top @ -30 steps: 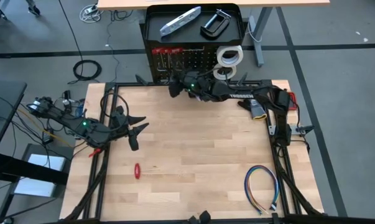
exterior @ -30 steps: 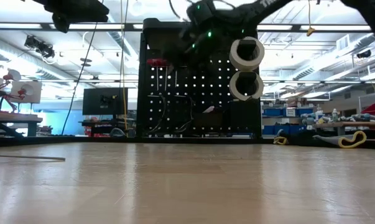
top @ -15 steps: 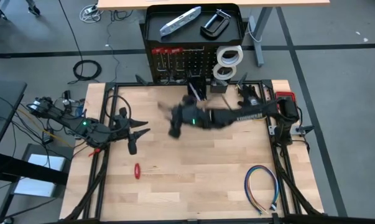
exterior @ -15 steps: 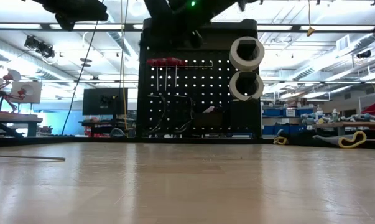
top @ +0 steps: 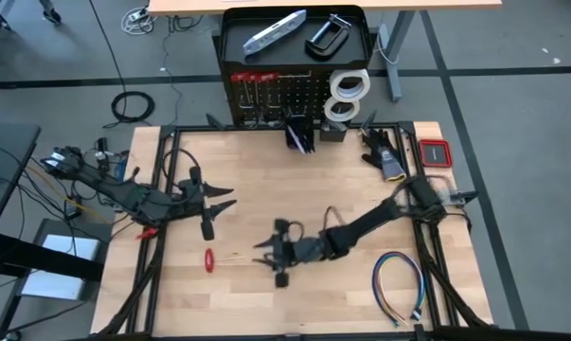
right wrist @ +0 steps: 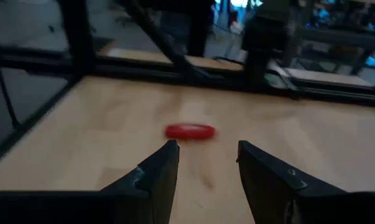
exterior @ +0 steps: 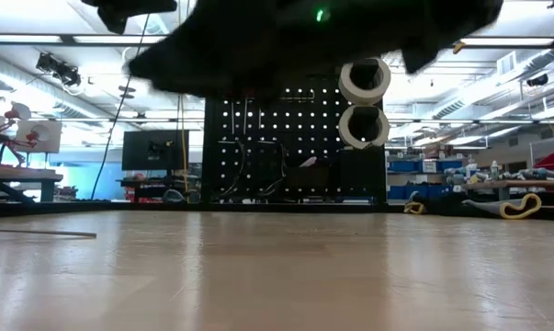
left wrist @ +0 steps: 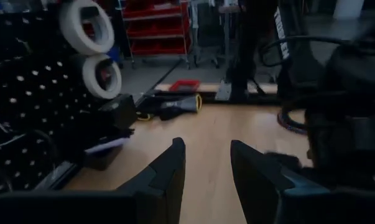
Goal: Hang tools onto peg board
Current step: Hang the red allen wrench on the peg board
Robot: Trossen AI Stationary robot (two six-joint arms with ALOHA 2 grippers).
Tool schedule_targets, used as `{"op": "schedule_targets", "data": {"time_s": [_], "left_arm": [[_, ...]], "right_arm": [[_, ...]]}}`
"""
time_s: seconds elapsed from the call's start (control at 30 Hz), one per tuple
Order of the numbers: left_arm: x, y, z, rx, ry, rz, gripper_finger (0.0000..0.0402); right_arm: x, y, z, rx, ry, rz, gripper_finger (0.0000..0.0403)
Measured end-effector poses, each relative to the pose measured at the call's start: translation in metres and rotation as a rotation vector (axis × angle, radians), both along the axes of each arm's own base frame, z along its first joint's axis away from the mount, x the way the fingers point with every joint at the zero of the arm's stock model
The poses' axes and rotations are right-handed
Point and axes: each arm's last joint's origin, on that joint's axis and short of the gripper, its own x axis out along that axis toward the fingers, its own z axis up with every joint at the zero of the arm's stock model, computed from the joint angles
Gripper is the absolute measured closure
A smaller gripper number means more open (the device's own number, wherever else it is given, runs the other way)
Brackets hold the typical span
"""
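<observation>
A small red-handled tool (top: 209, 260) lies flat on the wooden table near its left side; the right wrist view shows the red-handled tool (right wrist: 189, 130) just ahead of the fingers. My right gripper (top: 269, 254) (right wrist: 206, 155) hovers open to the right of it, touching nothing. My left gripper (top: 219, 210) (left wrist: 207, 158) waits open over the table's left part. The peg board (top: 294, 90) stands at the far edge with two white tape rolls (top: 346, 93) (exterior: 362, 101) and red-handled tools (top: 252, 78) hanging on it. A silver bar tool (top: 274, 30) and a black C-clamp (top: 328, 34) lie on its top tray.
A multicoloured wire loop (top: 399, 284) lies at the near right corner. A flat red case (top: 435, 152) and a yellow-and-black item (top: 387, 163) sit at the far right. Black frame rails (top: 162, 237) run along the table's sides. Small black bins (top: 304, 134) stand at the board's foot.
My right gripper has drawn back from the peg board and swept toward the table's near edge and left, coming down low beside the red-handled tool on the table. My left gripper has shifted slightly to the right.
</observation>
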Motion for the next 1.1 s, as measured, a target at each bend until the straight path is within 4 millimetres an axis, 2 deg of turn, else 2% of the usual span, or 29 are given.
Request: {"op": "schedule_targets", "data": {"time_s": [0.07, 0.17, 0.3, 0.4, 0.53, 0.63, 0.8, 0.93, 1.1], "left_arm": [[0.004, -0.004, -0.004, 0.017, 0.028, -0.032, 0.0269], [0.004, -0.014, -0.010, -0.013, 0.080, -0.194, 0.0269], [-0.005, -0.032, -0.013, -0.221, 0.130, -0.469, 0.0269], [-0.013, -0.049, -0.020, -0.397, 0.242, -0.644, 0.0269], [-0.017, -0.069, -0.033, -0.444, 0.331, -0.617, 0.0269], [-0.015, -0.078, -0.042, -0.439, 0.357, -0.569, 0.0269], [-0.012, -0.082, -0.048, -0.479, 0.367, -0.524, 0.0269], [-0.011, -0.081, -0.048, -0.455, 0.353, -0.494, 0.0269], [-0.011, -0.080, -0.048, -0.368, 0.333, -0.471, 0.0269]], "right_arm": [[0.010, 0.010, -0.017, 0.008, -0.009, 0.017, 0.0229], [0.029, 0.024, -0.034, 0.025, -0.026, 0.043, 0.0229], [0.051, 0.039, -0.045, 0.080, 0.008, 0.048, 0.0229], [0.065, 0.045, -0.056, 0.118, 0.058, 0.042, 0.0229], [0.084, 0.051, -0.068, 0.083, 0.077, 0.052, 0.0229], [0.097, 0.045, -0.072, 0.034, 0.085, 0.044, 0.0229], [0.112, 0.018, -0.069, 0.061, 0.061, -0.009, 0.0229], [0.117, -0.001, -0.072, 0.054, 0.083, 0.021, 0.0229], [0.118, -0.013, -0.080, 0.096, 0.168, 0.069, 0.0232]]}}
